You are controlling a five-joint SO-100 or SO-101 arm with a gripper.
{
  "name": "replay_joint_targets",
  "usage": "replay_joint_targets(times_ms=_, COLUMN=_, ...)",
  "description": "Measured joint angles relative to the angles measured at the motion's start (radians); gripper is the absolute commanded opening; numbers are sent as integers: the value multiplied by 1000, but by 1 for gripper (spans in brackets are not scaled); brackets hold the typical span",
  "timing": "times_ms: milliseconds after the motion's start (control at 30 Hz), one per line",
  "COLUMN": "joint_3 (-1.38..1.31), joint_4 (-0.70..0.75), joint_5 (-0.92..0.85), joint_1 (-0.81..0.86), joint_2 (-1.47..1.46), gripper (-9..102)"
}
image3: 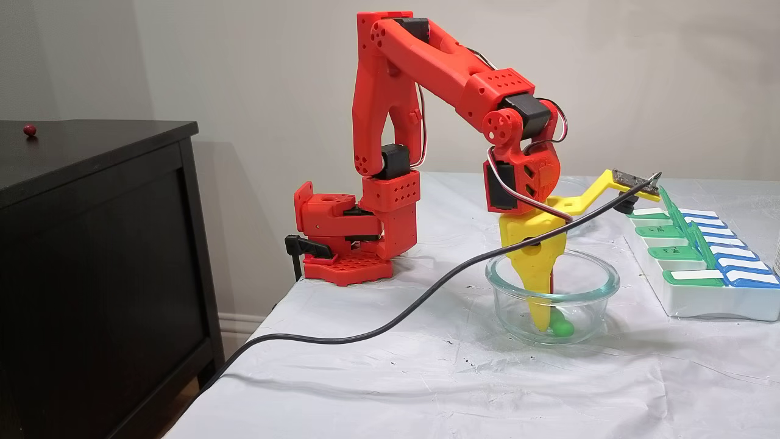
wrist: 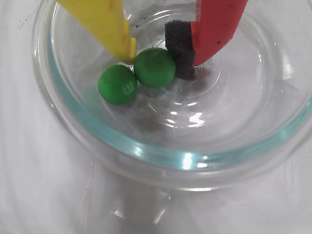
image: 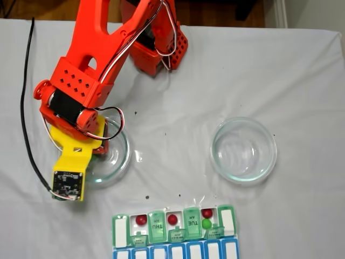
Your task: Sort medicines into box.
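Overhead, side and close wrist views share the dish (wrist: pixel 161 156)

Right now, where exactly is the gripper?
In the wrist view, the gripper is down inside a glass dish, its fingertips flanking one green ball, with another green ball left of it.

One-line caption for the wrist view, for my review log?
Gripper closing around one green ball inside a glass dish, a second green ball touching it.

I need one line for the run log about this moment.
phase: picking | gripper: in glass dish, fingers around one green ball | second green ball: beside it | box: three red, one green
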Motion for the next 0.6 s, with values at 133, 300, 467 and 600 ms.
replay_joint_targets(times_ms=133, joint_3=0, joint_4=0, joint_5=31, joint_1=-9, joint_2=0, gripper=14)
replay_joint_targets(times_ms=300, joint_3=0, joint_4=-12, joint_5=77, joint_1=-25, joint_2=0, gripper=14)
replay_joint_targets(times_ms=467, joint_3=32, joint_4=-61, joint_5=126, joint_1=-40, joint_2=8, gripper=14)
replay_joint_targets(times_ms=600, joint_3=52, joint_4=-97, joint_5=170, joint_1=-48, joint_2=20, gripper=14)
